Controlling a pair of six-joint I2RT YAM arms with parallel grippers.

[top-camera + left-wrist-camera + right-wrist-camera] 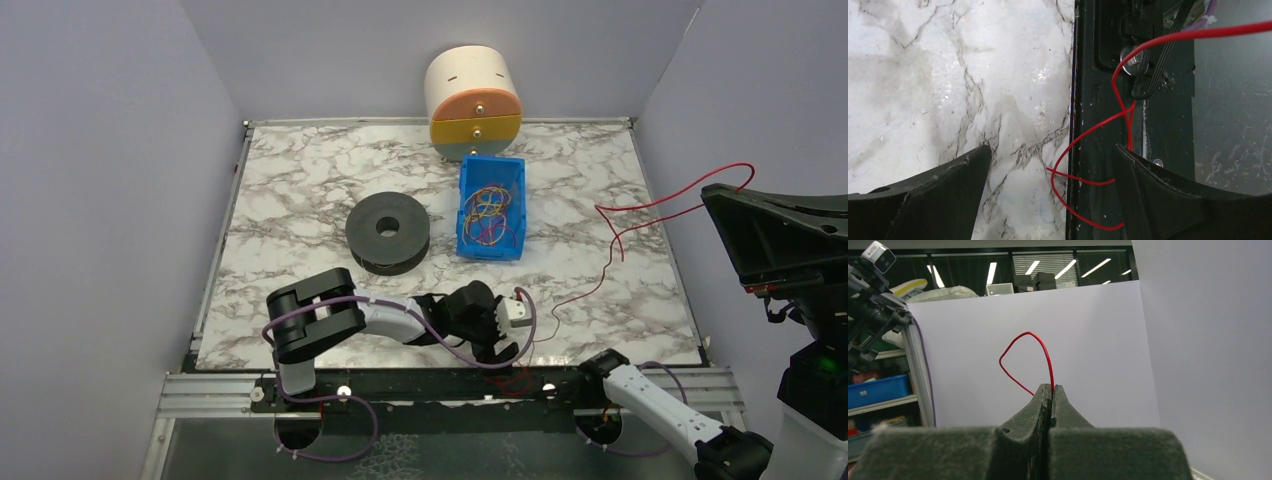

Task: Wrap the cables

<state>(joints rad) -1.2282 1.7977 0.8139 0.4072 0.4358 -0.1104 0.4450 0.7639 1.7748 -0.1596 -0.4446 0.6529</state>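
Observation:
A thin red cable [640,222] runs from the raised right gripper down across the marble table to the near edge. My right gripper [1052,390] is shut on the cable, and a loop of it [1024,335] stands above the fingertips. In the top view this gripper [740,195] is high at the right, off the table. My left gripper [1053,192] is open and low over the table's near edge, with a curl of the cable [1083,137] lying between its fingers, not touching them. In the top view it [500,350] is at the front middle.
A black spool [388,232] lies mid-table. A blue bin [491,207] with coloured bands stands to its right. A round drawer unit [473,100] is at the back. The dark frame rail [1098,100] runs along the table's near edge.

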